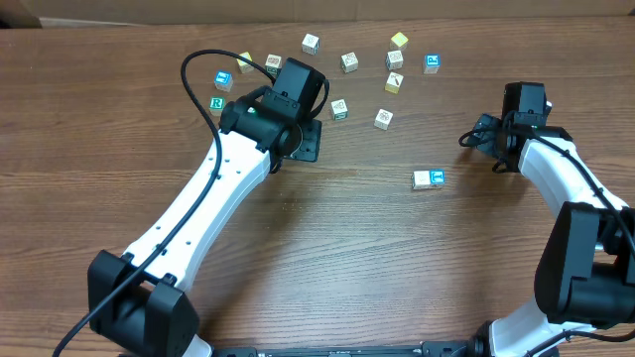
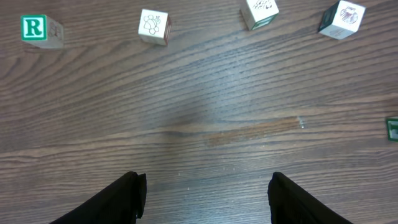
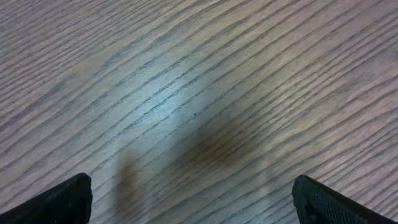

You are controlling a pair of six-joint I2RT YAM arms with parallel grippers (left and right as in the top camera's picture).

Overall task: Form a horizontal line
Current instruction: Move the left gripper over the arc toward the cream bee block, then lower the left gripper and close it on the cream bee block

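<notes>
from above, the line (image 1: 429, 179) is seen to be only begun: a cream cube (image 1: 422, 180) and a blue cube (image 1: 437, 178) are set side by side, touching. it lies well to the right of the r cube (image 1: 217, 103) and nearer the robot. the r cube is not yet joined to it. the left arm (image 1: 198, 213) is stretched out just to the right of the r cube. the right arm (image 1: 556, 174) is seen far to the right of it, past the line. loose cubes (image 1: 349, 61) are scattered behind and to the right of the r cube.

in the left wrist view, the left gripper (image 2: 205, 186) is seen open, with only bare table (image 2: 205, 112) between its fingers. nothing is held. the r cube is seen up in the far left corner, well off to the side of the fingers.

in the right wrist view, the right gripper (image 3: 193, 205) is spread wide and nothing is held. only table is seen, and no r cube.

the r cube is judged to be light, hard and not easily broken. its smooth sides may slip. it is best taken by two flat sides that face each other, near the middle, with the fingers square to them.
</notes>
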